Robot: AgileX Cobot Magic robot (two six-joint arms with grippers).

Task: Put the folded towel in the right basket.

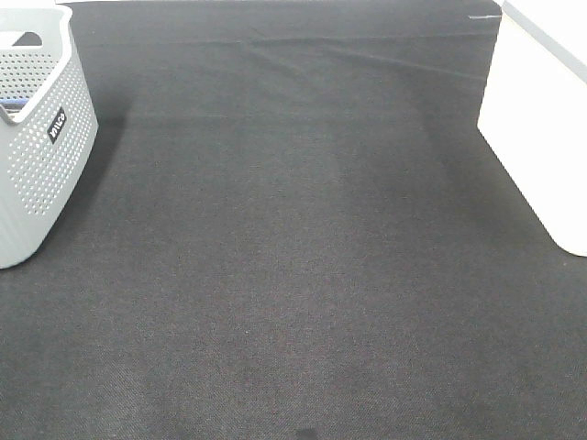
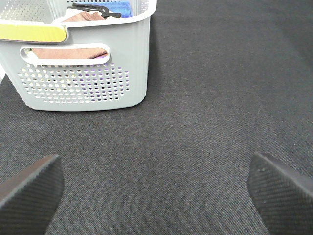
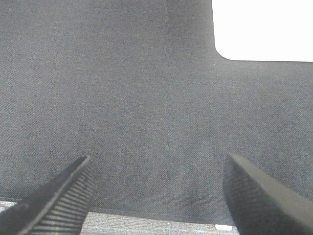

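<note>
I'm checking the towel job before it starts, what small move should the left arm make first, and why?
Probably ease the open left gripper toward the grey perforated basket: folded cloths show only inside it, the black mat holds none, and the white basket waits opposite.

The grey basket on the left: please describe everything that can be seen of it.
The grey basket looks like plastic, with perforated walls, a smooth rim and a cut-out handle. It stands upright on the dark cloth at the table's left edge, partly out of frame. A small label sits on its side. Inside show folded cloths, pinkish and blue, and something black. Neither gripper touches it.
</note>
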